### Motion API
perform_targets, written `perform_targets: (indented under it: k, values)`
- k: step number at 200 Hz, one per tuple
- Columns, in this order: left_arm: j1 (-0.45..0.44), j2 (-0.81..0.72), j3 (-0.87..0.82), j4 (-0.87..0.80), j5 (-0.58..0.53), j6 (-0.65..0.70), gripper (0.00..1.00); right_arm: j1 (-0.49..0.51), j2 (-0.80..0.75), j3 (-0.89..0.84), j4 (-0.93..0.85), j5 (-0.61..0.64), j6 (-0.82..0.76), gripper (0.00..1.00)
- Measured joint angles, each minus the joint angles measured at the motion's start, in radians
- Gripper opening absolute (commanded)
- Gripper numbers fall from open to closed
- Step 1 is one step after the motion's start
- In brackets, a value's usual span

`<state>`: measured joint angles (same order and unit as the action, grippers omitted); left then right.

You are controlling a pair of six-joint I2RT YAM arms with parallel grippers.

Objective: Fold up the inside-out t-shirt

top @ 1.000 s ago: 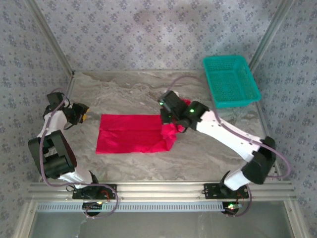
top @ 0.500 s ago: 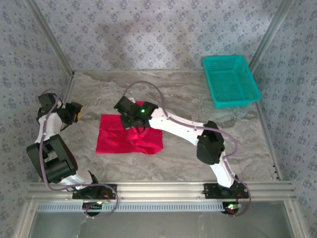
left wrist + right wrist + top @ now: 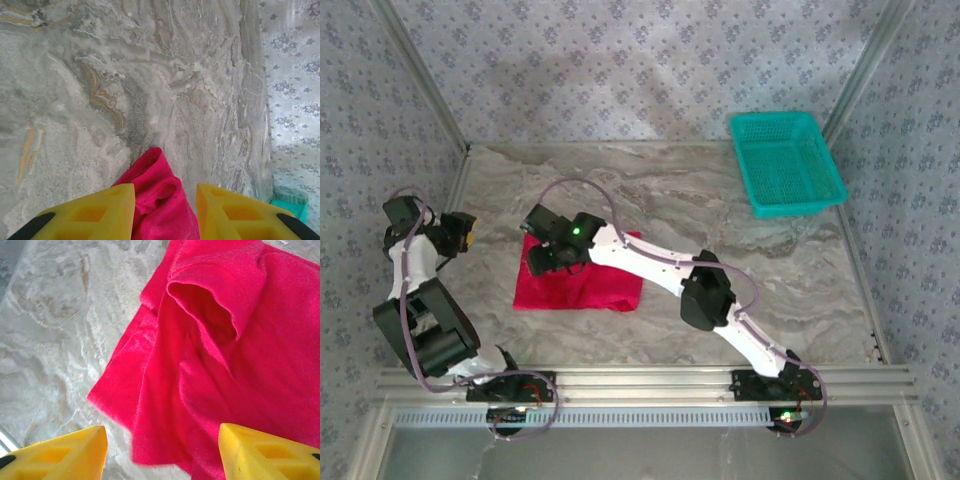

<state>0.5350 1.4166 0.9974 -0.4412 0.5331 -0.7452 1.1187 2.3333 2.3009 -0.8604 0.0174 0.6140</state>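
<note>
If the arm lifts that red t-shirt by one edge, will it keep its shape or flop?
Probably floppy: the t-shirt lies in soft folds with a gaping sleeve opening, so a lifted edge would likely sag. It looks thin and light, lying nearly flat on the table. Pushed, it would likely bunch rather than slide whole, given its rumpled edge.

t-shirt [image 3: 578,288]: we see plain bright red, leaning to pink in the wrist views.
basket [image 3: 772,119]: teal all over, in a fine mesh pattern.
table [image 3: 720,210]: marbled grey and white; we find tan and ochre veins in it.
walls [image 3: 640,70]: pale blue-grey, with a small repeated flower pattern.
left gripper [image 3: 165,210]: yellow fingers, black at their near ends.
right gripper [image 3: 162,450]: the same yellow.
right arm [image 3: 645,262]: white shell, black joints; we spot a green light.
rail [image 3: 640,380]: silver.
</note>
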Motion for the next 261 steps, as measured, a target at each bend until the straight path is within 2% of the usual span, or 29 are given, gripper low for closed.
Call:
perform_targets:
  k: [20, 40, 55, 65, 83, 103, 151, 171, 190, 218, 239, 261]
  values:
    - [-0.043, -0.033, -0.013, -0.006, -0.017, 0.007, 0.37, -0.004, -0.167, -0.212, 0.031, 0.007, -0.002, 0.56]
    - [-0.174, -0.056, -0.013, -0.020, -0.054, 0.026, 0.39, -0.050, -0.361, -0.461, 0.110, 0.004, 0.005, 0.33]
    - [-0.304, -0.069, -0.013, -0.039, -0.087, 0.037, 0.39, -0.125, -0.470, -0.604, 0.172, -0.003, 0.004, 0.16]
    - [-0.386, -0.076, -0.013, -0.049, -0.104, 0.037, 0.39, -0.191, -0.508, -0.676, 0.221, -0.010, 0.005, 0.08]
    - [-0.528, -0.082, -0.013, -0.052, -0.140, 0.023, 0.39, -0.295, -0.510, -0.758, 0.300, -0.031, 0.018, 0.06]
    - [-0.662, -0.081, -0.013, -0.035, -0.168, -0.013, 0.37, -0.364, -0.452, -0.797, 0.359, -0.070, 0.026, 0.04]
    - [-0.954, -0.028, -0.031, 0.116, -0.246, -0.165, 0.35, -0.389, -0.226, -0.767, 0.405, -0.124, 0.055, 0.00]
    - [-1.056, 0.024, -0.089, 0.207, -0.259, -0.233, 0.35, -0.405, -0.201, -0.761, 0.417, -0.136, 0.079, 0.00]
    - [-1.082, 0.085, -0.144, 0.253, -0.261, -0.274, 0.34, -0.414, -0.199, -0.764, 0.421, -0.138, 0.094, 0.00]
    - [-1.041, 0.102, -0.232, 0.258, -0.274, -0.286, 0.33, -0.415, -0.199, -0.764, 0.420, -0.129, 0.105, 0.00]
    - [-0.951, 0.023, -0.323, 0.239, -0.281, -0.282, 0.33, -0.417, -0.199, -0.764, 0.419, -0.127, 0.111, 0.00]
    - [-0.793, -0.145, -0.396, 0.155, -0.288, -0.245, 0.34, -0.419, -0.199, -0.764, 0.417, -0.126, 0.113, 0.00]
